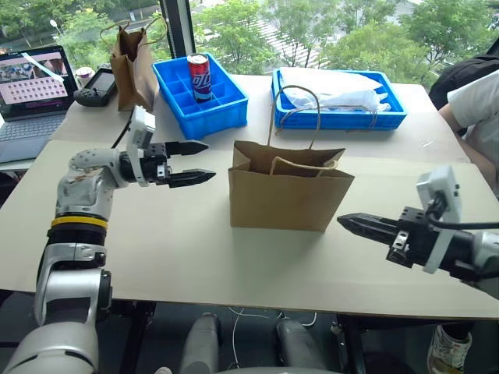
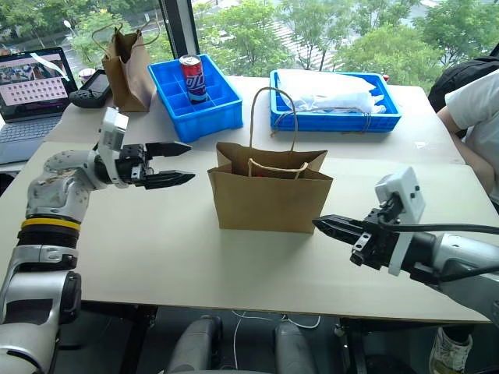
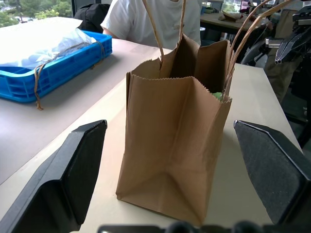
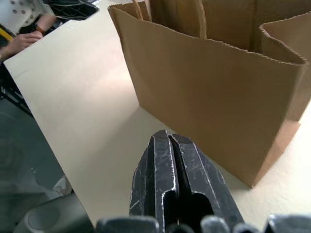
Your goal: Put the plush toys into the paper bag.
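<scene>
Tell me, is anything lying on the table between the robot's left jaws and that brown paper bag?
Nothing: between the open left gripper and the paper bag the table is bare, as the left eye view shows.

Robot's arms: the left arm point(image 1: 82, 187) is cased in scuffed silver-grey shells, ringed with a yellow band over black just above the elbow. A white camera block point(image 1: 141, 127) sits at 12 o'clock of its wrist. The left gripper point(image 1: 199, 162) has two black tapered fingers point(image 3: 274, 170) with flat dark pads. The right gripper point(image 1: 349, 224) matches it in black, with a white camera block point(image 1: 438, 196) at 1 o'clock of the wrist and a black cable trailing toward 3 o'clock.
</scene>
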Controlling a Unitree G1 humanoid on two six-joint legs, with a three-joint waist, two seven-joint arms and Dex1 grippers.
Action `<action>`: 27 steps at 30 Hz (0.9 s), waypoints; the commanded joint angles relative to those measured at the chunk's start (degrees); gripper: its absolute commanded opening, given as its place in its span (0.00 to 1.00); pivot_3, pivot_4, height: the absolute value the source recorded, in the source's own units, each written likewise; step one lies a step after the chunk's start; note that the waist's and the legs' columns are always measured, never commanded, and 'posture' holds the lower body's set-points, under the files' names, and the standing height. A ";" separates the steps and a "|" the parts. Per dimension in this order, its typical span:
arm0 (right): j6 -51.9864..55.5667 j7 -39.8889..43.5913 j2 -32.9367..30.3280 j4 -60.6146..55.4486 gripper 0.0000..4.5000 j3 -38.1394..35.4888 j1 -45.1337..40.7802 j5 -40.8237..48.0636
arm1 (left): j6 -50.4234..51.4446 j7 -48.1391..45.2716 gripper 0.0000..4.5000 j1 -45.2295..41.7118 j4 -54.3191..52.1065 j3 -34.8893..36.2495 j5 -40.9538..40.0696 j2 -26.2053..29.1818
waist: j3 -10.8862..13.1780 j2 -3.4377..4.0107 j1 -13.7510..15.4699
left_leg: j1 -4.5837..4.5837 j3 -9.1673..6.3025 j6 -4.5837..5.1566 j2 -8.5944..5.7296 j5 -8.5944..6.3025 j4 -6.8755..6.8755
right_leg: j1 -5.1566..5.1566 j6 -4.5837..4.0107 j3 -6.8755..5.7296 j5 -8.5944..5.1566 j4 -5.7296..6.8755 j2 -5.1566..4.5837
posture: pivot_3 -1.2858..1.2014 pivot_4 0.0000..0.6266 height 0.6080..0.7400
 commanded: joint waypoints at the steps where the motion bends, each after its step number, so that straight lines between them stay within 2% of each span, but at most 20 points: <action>1: -1.13 -2.11 0.91 -2.52 0.01 2.35 -2.51 1.06 | -3.03 -0.82 1.00 -2.89 2.14 -0.13 1.20 -0.89 | 0.00 -0.01 0.00 | -0.01 0.00 0.00 0.00 0.00 0.01 | -0.01 0.00 0.00 0.00 0.00 0.00 | 0.52 0.24 0.62; 9: -1.30 -4.46 2.02 -3.27 0.01 3.79 -3.09 0.96 | -4.35 -1.78 1.00 -3.98 3.84 -0.03 1.80 -1.93 | 0.01 -0.01 -0.03 | -0.03 -0.01 0.00 0.00 0.00 0.00 | -0.02 -0.01 -0.01 0.00 0.02 0.00 | 0.52 0.24 0.62; 15: -1.31 -4.72 3.33 -3.36 0.01 8.11 -6.10 -1.54 | -6.65 -2.49 1.00 -5.41 7.34 -0.37 2.97 -3.71 | 0.01 -0.01 -0.04 | -0.02 -0.01 0.00 0.00 0.00 0.01 | -0.01 -0.01 -0.01 0.00 0.02 0.00 | 0.52 0.24 0.62; 23: -0.80 -6.13 10.50 -2.22 0.01 21.38 -15.77 -11.95 | -13.00 -4.76 1.00 -12.50 20.73 -0.41 5.94 -7.14 | 0.01 -0.02 -0.03 | -0.03 -0.02 0.02 -0.01 0.01 0.02 | -0.06 0.00 -0.03 0.00 0.04 0.02 | 0.52 0.24 0.62; 27: -1.56 -4.92 14.57 -0.69 0.01 27.45 -19.67 -19.15 | -13.02 -9.98 1.00 -15.78 26.65 -1.97 7.03 -8.16 | 0.01 -0.02 -0.04 | -0.06 -0.02 0.02 -0.02 0.01 0.02 | -0.07 0.00 -0.03 0.00 0.03 0.01 | 0.52 0.24 0.62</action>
